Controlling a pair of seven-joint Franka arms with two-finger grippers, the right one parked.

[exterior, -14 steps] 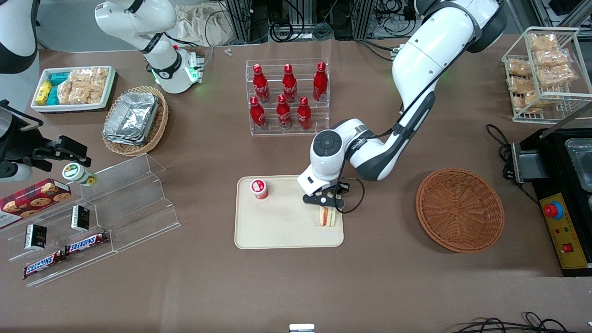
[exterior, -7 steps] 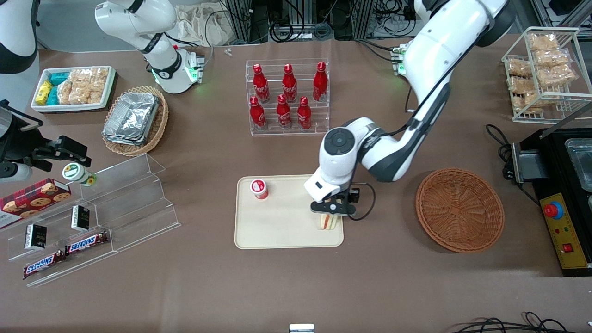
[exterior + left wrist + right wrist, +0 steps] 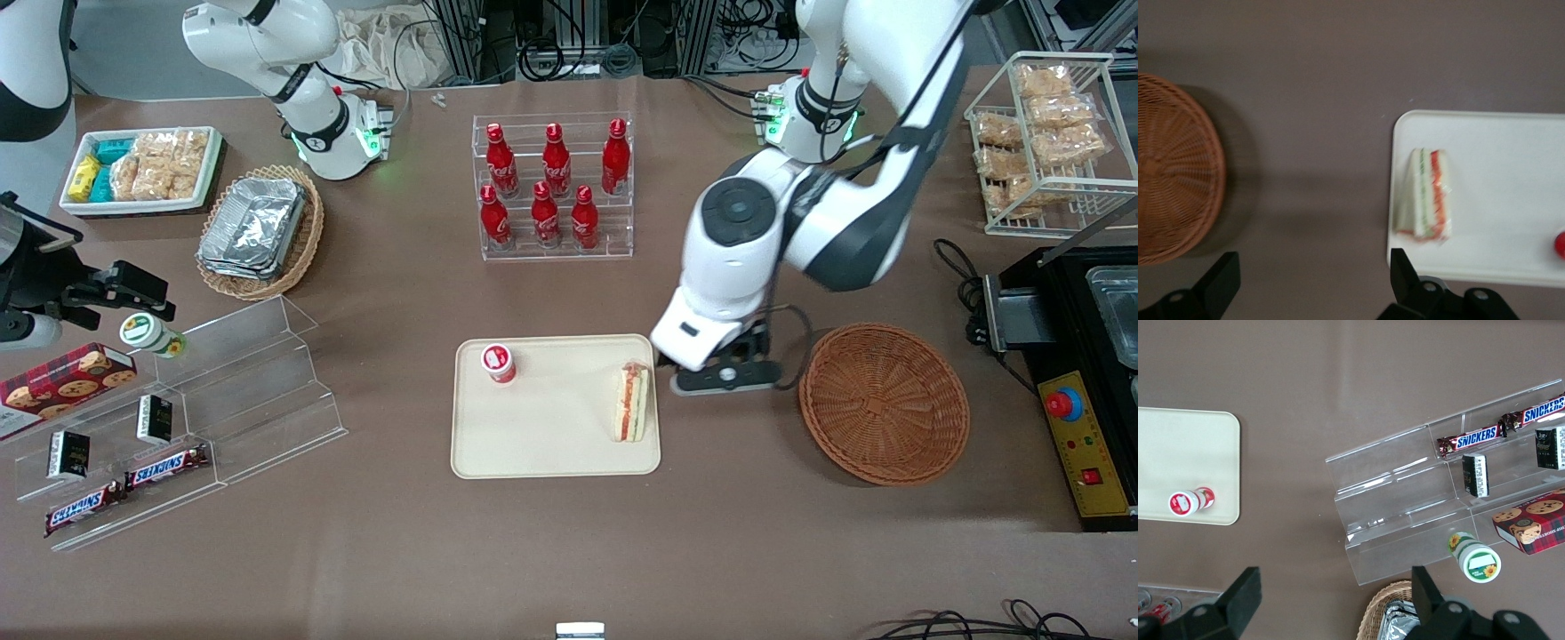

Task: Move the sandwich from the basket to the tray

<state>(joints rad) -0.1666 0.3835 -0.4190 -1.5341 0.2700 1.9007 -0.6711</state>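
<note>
The sandwich lies on the beige tray, close to the tray edge that faces the basket. The round reddish-brown wicker basket holds nothing. My gripper hangs above the bare table between tray and basket, raised well off the surface. It is open, with nothing between its black fingers.
A small red-capped bottle stands on the tray, farther from the basket than the sandwich. A clear rack of red cola bottles stands farther from the front camera. A black machine sits at the working arm's end.
The gripper has let go of the sandwich, risen and moved off the tray toward the basket. The sandwich stays on the tray.
</note>
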